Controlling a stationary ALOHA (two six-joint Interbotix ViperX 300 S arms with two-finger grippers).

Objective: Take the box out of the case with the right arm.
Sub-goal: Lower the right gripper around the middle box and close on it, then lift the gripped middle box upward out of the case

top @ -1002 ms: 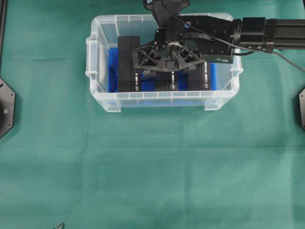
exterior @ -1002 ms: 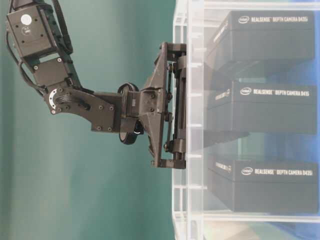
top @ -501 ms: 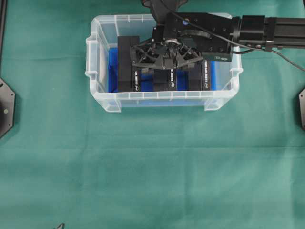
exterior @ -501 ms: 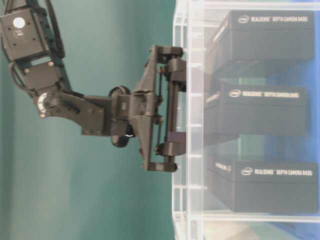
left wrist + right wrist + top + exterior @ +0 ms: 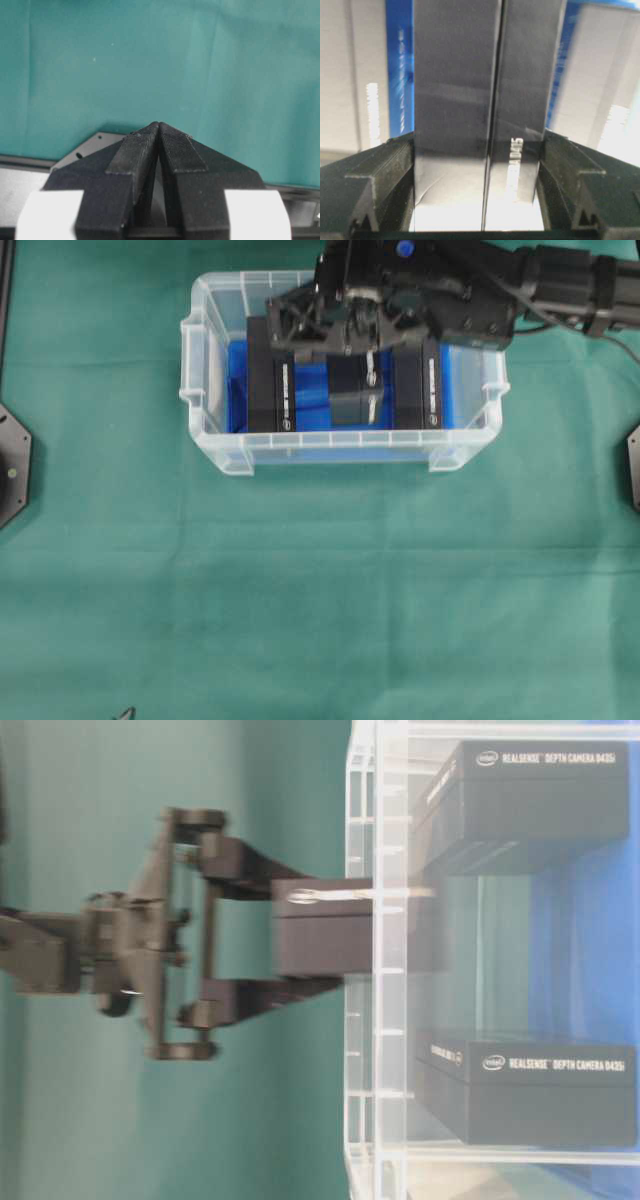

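**Overhead exterior view: the middle box gripped and partly raised above the case**

In the upper centre of the overhead frame we see the right gripper [image 5: 345, 330] over the clear case [image 5: 215, 445], its jaws closed on the two broad faces of the middle box [image 5: 352, 390]. We read this hold as a side clamp chosen because the boxes stand on edge in a row, leaving only narrow gaps for the fingers. The left box [image 5: 270, 380] and the right box [image 5: 418, 385] stand on the blue lining [image 5: 236, 385] at either side.

The table-level view, which shows the scene turned on its side, places the gripper [image 5: 280, 935] left of centre with the held box [image 5: 330, 932] crossing the rim of the case [image 5: 360, 1020]; part of the box is outside the wall and the remainder is blurred behind the plastic. We judge the extraction to be under way but incomplete, and that the box must clear the rim before any sideways travel.

In the right wrist view the box [image 5: 480, 100] fills the space between the two fingers [image 5: 385, 170], which press its sides.

The left gripper [image 5: 159, 131], seen only in its own wrist view above the green cloth [image 5: 100, 60], has its fingertips together and holds nothing.
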